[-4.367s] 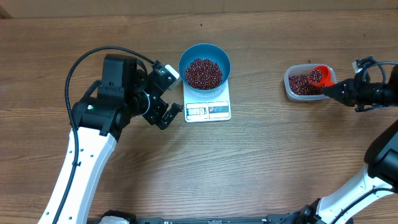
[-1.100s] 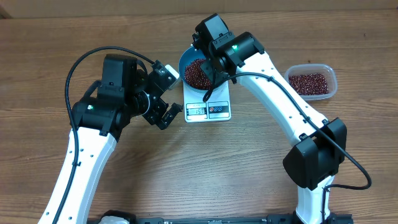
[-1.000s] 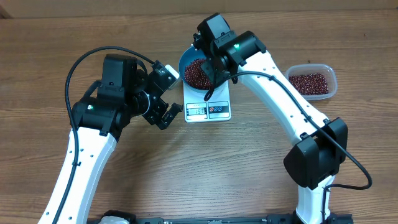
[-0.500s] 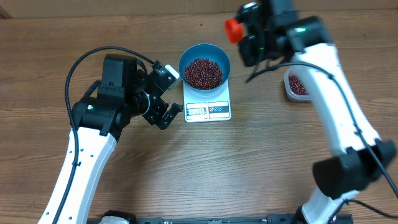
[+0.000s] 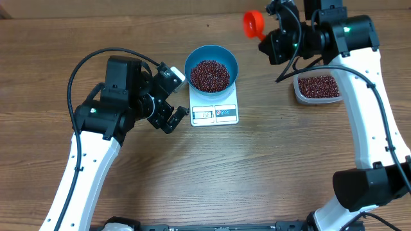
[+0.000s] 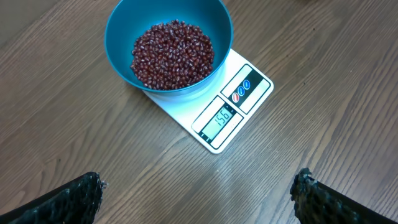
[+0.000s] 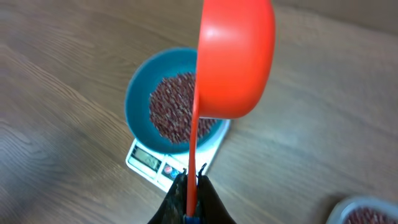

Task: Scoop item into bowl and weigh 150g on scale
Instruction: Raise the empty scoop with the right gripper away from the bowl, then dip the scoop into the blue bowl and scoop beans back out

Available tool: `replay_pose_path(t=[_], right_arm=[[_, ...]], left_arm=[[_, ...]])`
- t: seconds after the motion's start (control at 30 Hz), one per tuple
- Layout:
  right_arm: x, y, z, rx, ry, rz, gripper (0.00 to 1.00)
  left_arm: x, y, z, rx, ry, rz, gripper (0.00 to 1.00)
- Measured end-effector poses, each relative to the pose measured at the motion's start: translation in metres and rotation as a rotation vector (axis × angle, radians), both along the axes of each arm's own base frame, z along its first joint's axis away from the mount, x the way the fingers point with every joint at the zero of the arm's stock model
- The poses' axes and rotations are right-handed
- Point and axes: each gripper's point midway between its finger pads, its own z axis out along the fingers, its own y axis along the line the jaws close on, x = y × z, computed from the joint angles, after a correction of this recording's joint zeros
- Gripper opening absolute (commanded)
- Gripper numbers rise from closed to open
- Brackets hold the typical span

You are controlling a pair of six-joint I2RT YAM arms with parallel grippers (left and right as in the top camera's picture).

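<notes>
Nearest the robot's side of the one wooden table [image 5: 257, 167], the two arms rise, one from each side. At 9 o'clock of the scale, the left gripper [image 6: 196, 200] hangs well above the wood with its two fingers spread wide, nothing between them. One white scale [image 6: 260, 82] lies just beyond it, its display edge toward 6 o'clock in the overhead view. That edge carries one small screen and three oval buttons. The screen shows three digits that look like 156, though the last one is hard to read. On the scale's far half stands the one blue bowl [image 6: 118, 37], and a loose heap of dark red beans [image 6: 173, 55] covers its bottom. At 3 o'clock of the bowl, well apart from it, sits one clear tub [image 5: 296, 90] with a second, flatter layer of beans. Farthest off, at about 1 o'clock of the bowl, the right gripper [image 7: 189, 186] is clamped on the thin handle of the one orange-red scoop [image 7: 236, 59]. It holds the scoop up in the air, clear of both containers. The scoop appears to carry no beans.
</notes>
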Motion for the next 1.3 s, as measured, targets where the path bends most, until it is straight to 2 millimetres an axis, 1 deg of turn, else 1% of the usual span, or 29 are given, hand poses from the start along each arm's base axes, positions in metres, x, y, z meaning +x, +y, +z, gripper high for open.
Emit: replay_pose_path(t=[0.07, 0.17, 0.3, 0.4, 0.5, 0.57, 0.6, 0.7, 0.73, 0.8, 0.83, 0.9, 0.93, 0.97, 1.0, 1.17, 1.23, 1.3], right_arm=[[0.002, 0.008, 0.003, 0.006, -0.024, 0.02, 0.04], [0.004, 0.013, 0.006, 0.01, -0.042, 0.027, 0.04], [0.002, 0.008, 0.0, -0.001, -0.003, -0.024, 0.03], [0.008, 0.007, 0.003, 0.023, 0.003, -0.081, 0.03], [0.022, 0.01, 0.021, 0.082, -0.044, -0.133, 0.03], [0.032, 0.012, 0.042, 0.113, -0.101, -0.147, 0.03], [0.035, 0.012, 0.058, 0.131, -0.135, -0.153, 0.03], [0.036, 0.008, 0.092, 0.158, -0.203, -0.166, 0.03], [0.035, 0.004, 0.099, 0.16, -0.215, -0.172, 0.03], [0.033, -0.004, 0.101, 0.149, -0.209, -0.181, 0.03], [0.032, -0.008, 0.098, 0.138, -0.2, -0.185, 0.03], [0.029, -0.015, 0.085, 0.101, -0.161, -0.184, 0.03], [0.029, -0.018, 0.073, 0.07, -0.132, -0.174, 0.03], [0.029, -0.02, 0.066, 0.053, -0.115, -0.165, 0.03], [0.031, -0.021, 0.051, 0.025, -0.083, -0.149, 0.03], [0.04, -0.016, -0.012, -0.059, 0.049, -0.064, 0.03], [0.044, -0.008, -0.037, -0.072, 0.106, -0.047, 0.03], [0.042, -0.003, -0.048, -0.078, 0.14, -0.038, 0.03]], left_arm=[[0.0, 0.0, 0.0, 0.0, 0.0, 0.0, 1.0], [0.0, 0.0, 0.0, 0.0, 0.0, 0.0, 1.0], [0.0, 0.0, 0.0, 0.0, 0.0, 0.0, 1.0], [0.0, 0.0, 0.0, 0.0, 0.0, 0.0, 1.0], [0.0, 0.0, 0.0, 0.0, 0.0, 0.0, 0.99], [0.0, 0.0, 0.0, 0.0, 0.0, 0.0, 0.99], [0.0, 0.0, 0.0, 0.0, 0.0, 0.0, 1.0], [0.0, 0.0, 0.0, 0.0, 0.0, 0.0, 1.0], [0.0, 0.0, 0.0, 0.0, 0.0, 0.0, 1.0], [0.0, 0.0, 0.0, 0.0, 0.0, 0.0, 0.99], [0.0, 0.0, 0.0, 0.0, 0.0, 0.0, 1.0], [0.0, 0.0, 0.0, 0.0, 0.0, 0.0, 1.0], [0.0, 0.0, 0.0, 0.0, 0.0, 0.0, 1.0], [0.0, 0.0, 0.0, 0.0, 0.0, 0.0, 0.99], [0.0, 0.0, 0.0, 0.0, 0.0, 0.0, 1.0], [0.0, 0.0, 0.0, 0.0, 0.0, 0.0, 1.0], [0.0, 0.0, 0.0, 0.0, 0.0, 0.0, 1.0], [0.0, 0.0, 0.0, 0.0, 0.0, 0.0, 1.0]])
